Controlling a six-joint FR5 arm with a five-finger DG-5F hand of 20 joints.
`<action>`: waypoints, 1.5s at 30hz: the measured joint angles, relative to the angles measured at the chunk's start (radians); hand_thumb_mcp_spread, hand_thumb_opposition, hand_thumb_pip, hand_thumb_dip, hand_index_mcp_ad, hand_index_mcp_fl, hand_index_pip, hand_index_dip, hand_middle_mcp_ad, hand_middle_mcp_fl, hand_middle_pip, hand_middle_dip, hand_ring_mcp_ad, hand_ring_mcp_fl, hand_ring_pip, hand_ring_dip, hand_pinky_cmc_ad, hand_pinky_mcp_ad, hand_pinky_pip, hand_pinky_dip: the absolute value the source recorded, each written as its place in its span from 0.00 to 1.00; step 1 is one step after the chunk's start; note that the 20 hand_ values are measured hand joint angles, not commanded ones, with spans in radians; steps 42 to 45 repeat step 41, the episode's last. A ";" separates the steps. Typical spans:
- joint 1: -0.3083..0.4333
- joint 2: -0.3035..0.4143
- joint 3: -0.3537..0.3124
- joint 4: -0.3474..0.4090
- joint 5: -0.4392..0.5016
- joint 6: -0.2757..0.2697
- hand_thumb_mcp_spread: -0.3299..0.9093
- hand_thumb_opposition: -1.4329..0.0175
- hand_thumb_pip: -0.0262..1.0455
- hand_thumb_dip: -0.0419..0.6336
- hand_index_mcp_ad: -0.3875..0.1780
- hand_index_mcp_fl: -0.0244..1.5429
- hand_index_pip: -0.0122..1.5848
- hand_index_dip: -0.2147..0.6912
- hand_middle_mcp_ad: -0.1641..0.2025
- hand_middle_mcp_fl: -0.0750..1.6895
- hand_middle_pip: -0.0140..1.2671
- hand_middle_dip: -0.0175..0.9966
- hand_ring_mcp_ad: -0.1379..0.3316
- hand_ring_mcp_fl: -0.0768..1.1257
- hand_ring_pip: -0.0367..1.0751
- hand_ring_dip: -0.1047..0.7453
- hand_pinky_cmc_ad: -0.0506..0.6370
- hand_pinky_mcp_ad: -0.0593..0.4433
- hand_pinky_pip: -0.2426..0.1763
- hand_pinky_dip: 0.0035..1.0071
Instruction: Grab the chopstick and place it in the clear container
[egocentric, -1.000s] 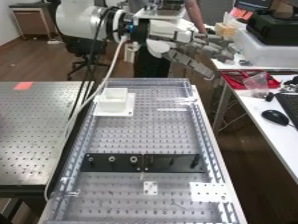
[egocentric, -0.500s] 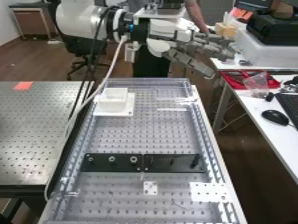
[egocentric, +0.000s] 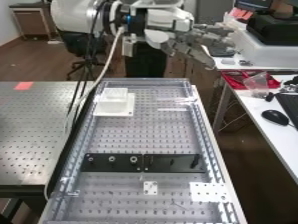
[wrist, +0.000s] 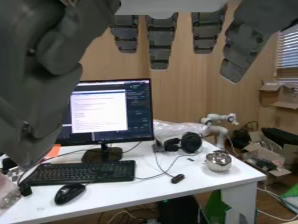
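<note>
Container (egocentric: 114, 102), squarish, on white plate (egocentric: 128, 111) toward the far left of bench (egocentric: 148, 137) | chopstick (egocentric: 172, 109), thin and pale, lying flat to its right, below and well apart from the hand | hand (egocentric: 191, 39) raised, released, fingers extended

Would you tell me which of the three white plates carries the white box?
The far plate carries the box, at upper left in the high view; the small plate and wide plate, nearer the camera, don't.
</note>
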 joint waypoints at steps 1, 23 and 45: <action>0.000 0.007 0.001 -0.007 -0.001 -0.001 0.28 0.40 0.63 0.11 0.55 0.02 0.05 0.20 0.60 0.07 0.10 0.19 0.78 0.00 0.07 0.18 0.93 0.77 0.25 0.16; 0.008 0.094 -0.070 -0.123 -0.062 0.052 0.32 0.40 0.63 0.16 0.55 0.02 0.05 0.20 0.60 0.07 0.12 0.19 0.77 0.01 0.09 0.18 0.87 0.77 0.29 0.23; 0.013 0.118 -0.093 -0.091 -0.085 0.039 0.36 0.38 0.70 0.25 0.53 0.02 0.06 0.20 0.58 0.12 0.12 0.19 0.77 0.01 0.10 0.19 0.82 0.77 0.32 0.27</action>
